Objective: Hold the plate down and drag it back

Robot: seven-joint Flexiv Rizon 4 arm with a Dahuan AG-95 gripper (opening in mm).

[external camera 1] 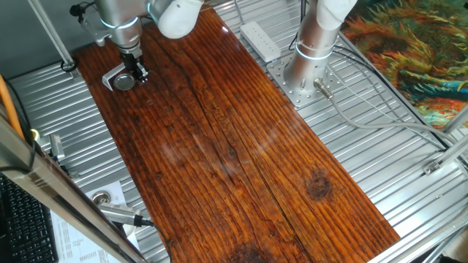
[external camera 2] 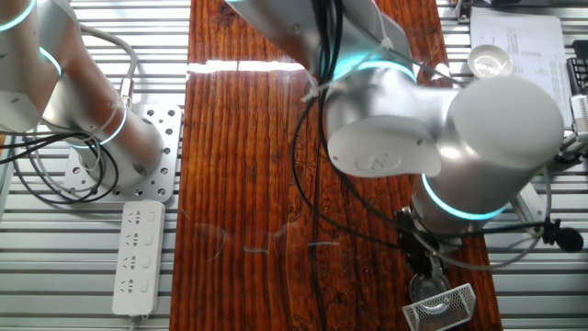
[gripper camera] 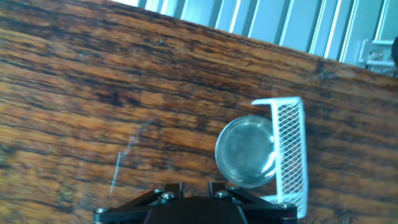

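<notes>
Plate [gripper camera: 245,151]: round metal disc, flat on the worktop [external camera 1: 241,153] near a far corner, nested inside a U-shaped bracket [gripper camera: 287,149]. Gripper [external camera 1: 134,71]: just beside the plate, which lies ahead and slightly right of the jaws in the hand view; jaws' state cannot be told.

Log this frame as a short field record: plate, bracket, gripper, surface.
plate: small round metal disc, flat on the wood, inside the bracket's open side
bracket: silver mesh U-shape, beside the plate, near the board's edge
gripper: just beside the plate; jaws' state and contact cannot be told
surface: dark wooden board on a ribbed metal table
task state: plate sits at the bracket, not dragged back
</notes>
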